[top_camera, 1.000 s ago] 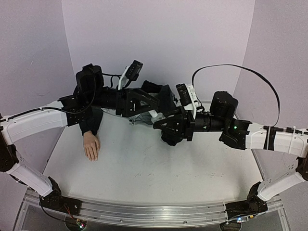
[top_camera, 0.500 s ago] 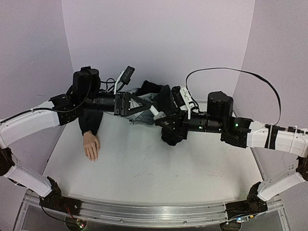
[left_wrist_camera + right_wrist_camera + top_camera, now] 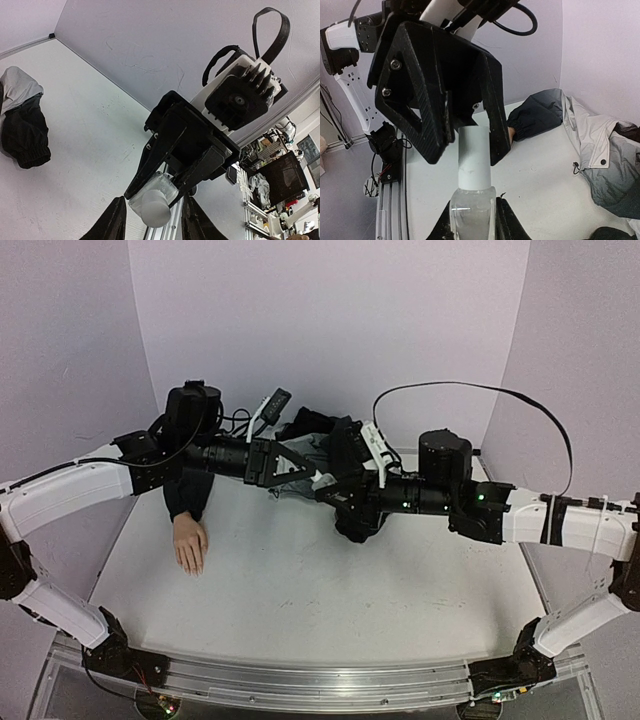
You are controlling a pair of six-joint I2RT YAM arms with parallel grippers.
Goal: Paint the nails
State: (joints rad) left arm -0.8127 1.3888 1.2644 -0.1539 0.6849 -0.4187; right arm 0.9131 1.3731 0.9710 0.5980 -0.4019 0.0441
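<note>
Uncapping appears in hand: right gripper (image 3: 472,224) clamps the bottle (image 3: 472,210), left gripper (image 3: 154,222) straddles its cap (image 3: 475,155), grip unconfirmed; nails (image 3: 193,566) lie well apart, so next the cap likely needs twisting free.

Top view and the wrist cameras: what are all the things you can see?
Fake hand: one, pale pink, left on the table, poking from a sleeve.
Jacket: one, grey and black, at the back.
Bottle: one, clear with a white cap, held in the air.
Cable: one, black, looping at the back right.
Left arm, right arm: two, white and black, meeting at the back.
Hands: two, black; right hand shut on the bottle, left hand around the cap.
</note>
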